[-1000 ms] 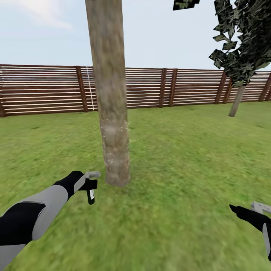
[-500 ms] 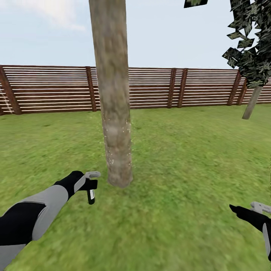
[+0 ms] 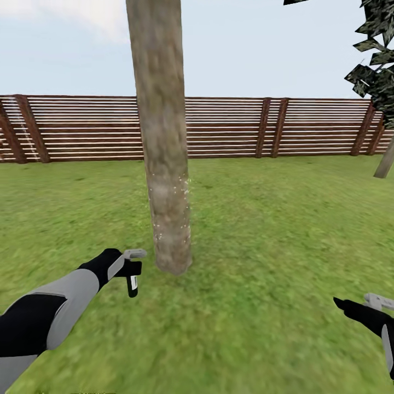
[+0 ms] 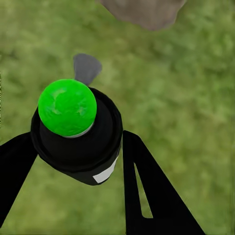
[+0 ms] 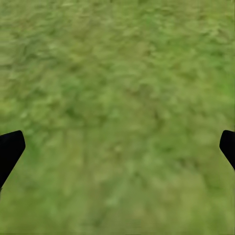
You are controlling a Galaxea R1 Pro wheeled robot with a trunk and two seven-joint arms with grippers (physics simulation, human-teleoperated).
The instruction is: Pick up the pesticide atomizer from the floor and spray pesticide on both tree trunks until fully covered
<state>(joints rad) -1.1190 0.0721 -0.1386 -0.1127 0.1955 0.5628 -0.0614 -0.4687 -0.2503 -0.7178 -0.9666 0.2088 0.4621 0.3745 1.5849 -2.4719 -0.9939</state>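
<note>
A thick grey-brown tree trunk (image 3: 162, 137) rises from the grass (image 3: 262, 230) just ahead, with white specks of pesticide (image 3: 171, 210) scattered over its lower part. My left gripper (image 3: 133, 268) hangs low beside the trunk's base, on its left, shut on the small black pesticide atomizer (image 3: 132, 284). In the left wrist view the atomizer (image 4: 78, 142) shows a bright green ball on top and a pale strip, held between dark fingers (image 4: 144, 186), with the trunk base (image 4: 142, 12) close beyond. My right gripper (image 3: 377, 302) is open over bare grass at the lower right, its fingertips (image 5: 10, 147) wide apart.
A brown slatted fence (image 3: 246, 128) closes the lawn behind the tree. A dark-leaved conifer (image 3: 380, 71) with a thin trunk stands at the far right edge. Open grass lies all around the trunk.
The camera has moved: fence and conifer slid to the right in the picture while the trunk stayed near centre. Both arms keep the same pose, the atomizer still gripped.
</note>
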